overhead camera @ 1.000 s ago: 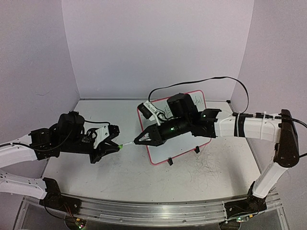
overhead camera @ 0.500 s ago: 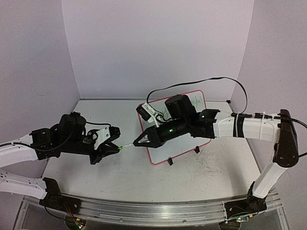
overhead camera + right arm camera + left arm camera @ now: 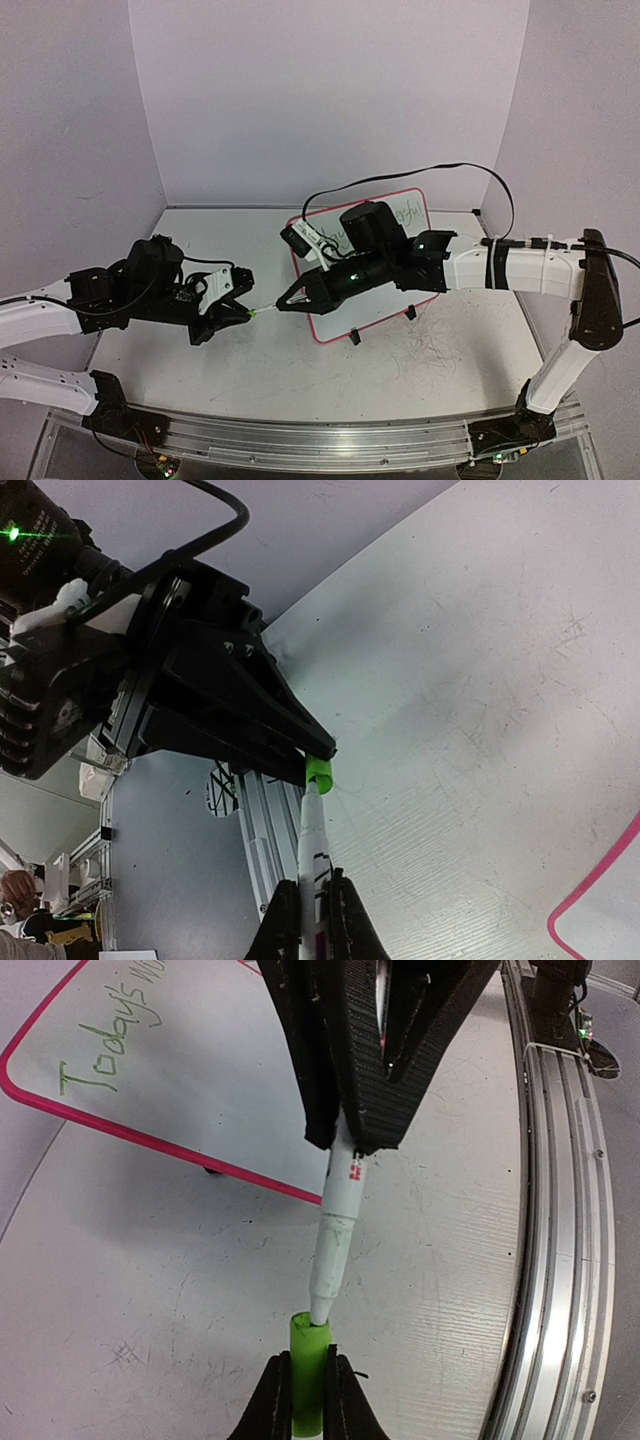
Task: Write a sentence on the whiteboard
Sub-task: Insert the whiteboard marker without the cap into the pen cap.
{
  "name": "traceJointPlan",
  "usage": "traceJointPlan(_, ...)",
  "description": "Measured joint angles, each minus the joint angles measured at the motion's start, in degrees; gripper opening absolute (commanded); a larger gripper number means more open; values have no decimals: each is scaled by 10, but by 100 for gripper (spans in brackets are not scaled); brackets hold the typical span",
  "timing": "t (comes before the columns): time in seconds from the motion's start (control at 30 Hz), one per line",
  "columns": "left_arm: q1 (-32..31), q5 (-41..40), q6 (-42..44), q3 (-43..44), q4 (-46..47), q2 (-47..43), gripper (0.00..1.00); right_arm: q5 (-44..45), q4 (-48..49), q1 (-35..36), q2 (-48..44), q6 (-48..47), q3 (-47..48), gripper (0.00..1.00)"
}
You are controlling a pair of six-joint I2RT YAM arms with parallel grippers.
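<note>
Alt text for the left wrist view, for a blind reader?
The left gripper pinches a green cap at the bottom edge, while the right gripper, from above, holds a white marker with its tip at the cap's mouth. Upper left lies the pink-rimmed whiteboard with green writing, "Today's".

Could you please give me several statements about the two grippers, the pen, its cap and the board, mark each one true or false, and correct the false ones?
1. The left gripper is shut on a green cap. True.
2. The marker has its tip pressed on the whiteboard. False: the tip is off the board, at the mouth of the cap, above the tabletop.
3. The right gripper holds the marker by its body. True.
4. The whiteboard is blank. False: it carries green writing that begins with "Todays".
</note>
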Motion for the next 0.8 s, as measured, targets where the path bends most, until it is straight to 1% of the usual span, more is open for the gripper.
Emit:
traceJointPlan(0.4, -10, -11, 6, 0, -9, 1, 0, -3, -4, 2, 7, 0, 3, 0)
traceJointPlan(0.6, -35, -36, 17, 0, -38, 1, 0, -57, -28, -9, 41, -4, 28, 0)
traceJointPlan(0.8, -70, -51, 31, 24, -26, 25, 0, -108, -71, -21, 59, -33, 56, 0)
